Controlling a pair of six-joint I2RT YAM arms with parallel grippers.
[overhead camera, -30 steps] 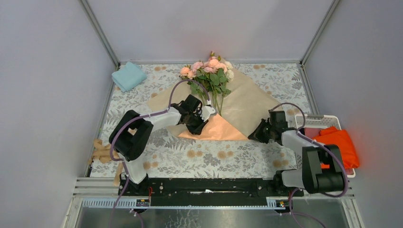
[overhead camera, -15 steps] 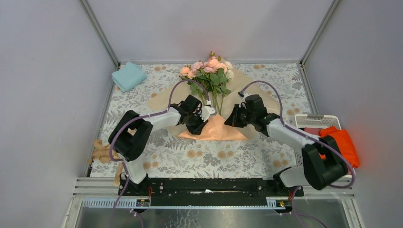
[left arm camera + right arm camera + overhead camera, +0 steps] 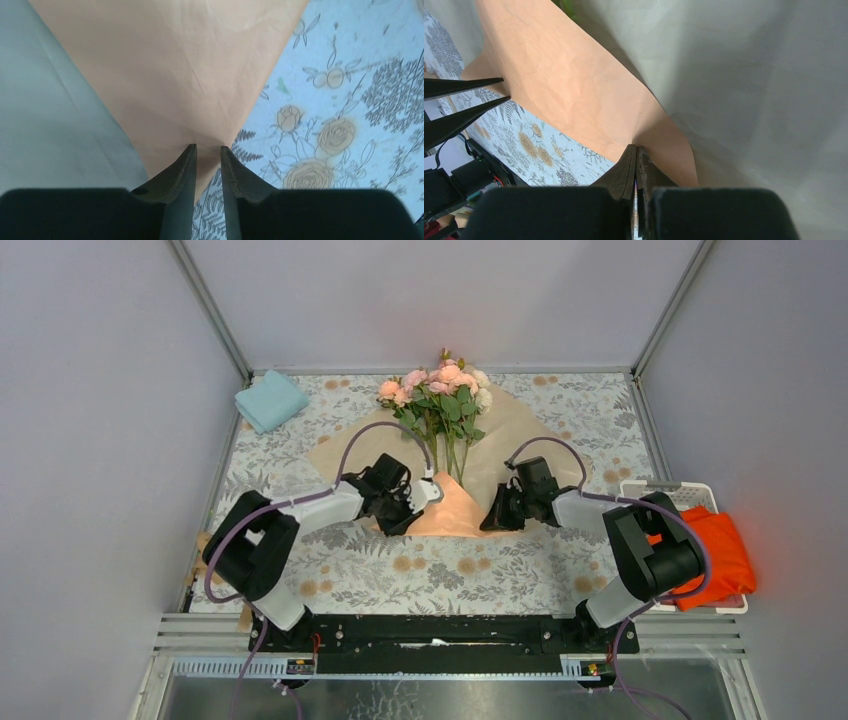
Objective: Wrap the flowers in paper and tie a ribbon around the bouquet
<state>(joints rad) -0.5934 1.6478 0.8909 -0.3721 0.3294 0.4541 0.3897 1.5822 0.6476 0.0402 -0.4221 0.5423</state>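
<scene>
Pressing down near folded edge of large peach-orange crinkly paper sheet [image 3: 574,95]: right gripper [image 3: 635,148], fingers pressed together. Left gripper [image 3: 208,148] slightly spread, paper fold between tips.

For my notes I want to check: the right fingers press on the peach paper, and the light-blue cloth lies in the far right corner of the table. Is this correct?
Not quite. The light-blue cloth lies in the far left corner, not the right; the top external view shows it. The rest holds: the right fingers press on the peach paper.
</scene>
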